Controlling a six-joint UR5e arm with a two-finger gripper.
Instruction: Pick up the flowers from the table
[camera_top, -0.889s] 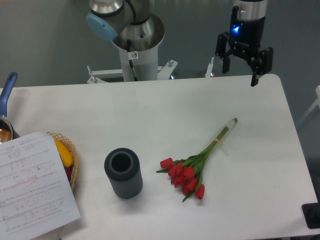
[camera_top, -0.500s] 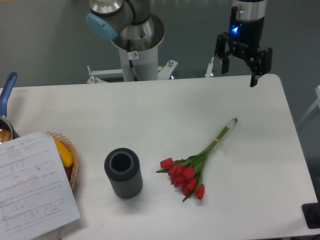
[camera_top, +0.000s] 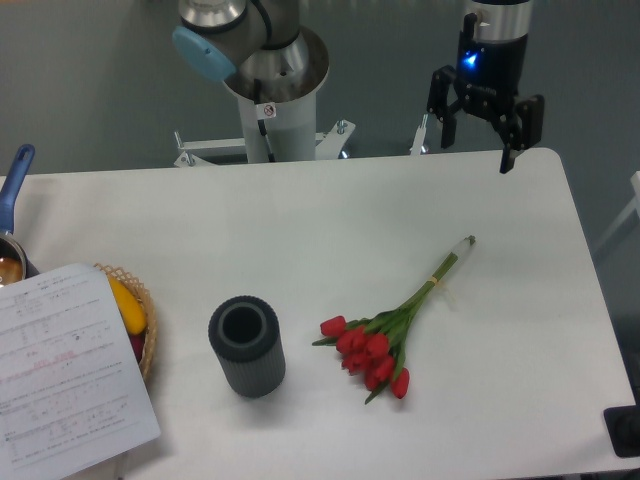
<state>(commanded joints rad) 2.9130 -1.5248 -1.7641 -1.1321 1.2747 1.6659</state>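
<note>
The end effector (camera_top: 476, 148) hung with fingers apart above the bench's (camera_top: 300, 220) far edge, toward one o'clock. The flowers (camera_top: 385, 338) lay flat right of centre, beside a grey vase (camera_top: 246, 346).

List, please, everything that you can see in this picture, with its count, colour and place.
flowers: one bunch, red tulips on green stems, lying right of centre
vase: one, dark grey, ribbed, upright, left of the flowers
table: one, white
paper sheet: one, white, printed, front left
basket: one, wicker, partly under the sheet, something yellow inside
pan: one, blue handle, left edge
arm base: one, grey, behind the table
gripper: one, black, open, above the far right edge
</note>
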